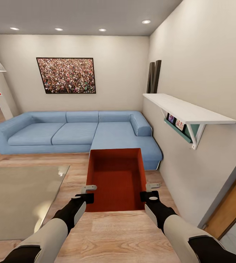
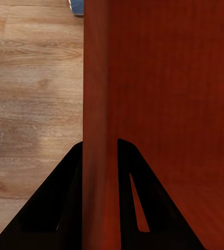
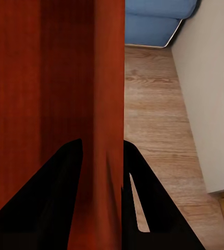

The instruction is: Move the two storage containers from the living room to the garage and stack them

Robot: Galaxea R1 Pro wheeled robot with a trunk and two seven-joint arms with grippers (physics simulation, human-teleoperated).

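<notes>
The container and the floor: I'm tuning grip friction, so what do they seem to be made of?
The container, clamped on its side walls by the left end effector and the right end effector, looks like red-orange stained wood or wood-look laminate: faint grain streaks, dull sheen. The floor looks like light wood planks, matte, with visible grain and seams.

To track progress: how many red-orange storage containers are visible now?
1. The storage container is held above the wood floor before the blue sofa. The other may be out of view.

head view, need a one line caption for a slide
Both grippers, left and right, clamp opposite walls of a red-orange storage container held above the wood floor, facing a blue sofa.
</notes>
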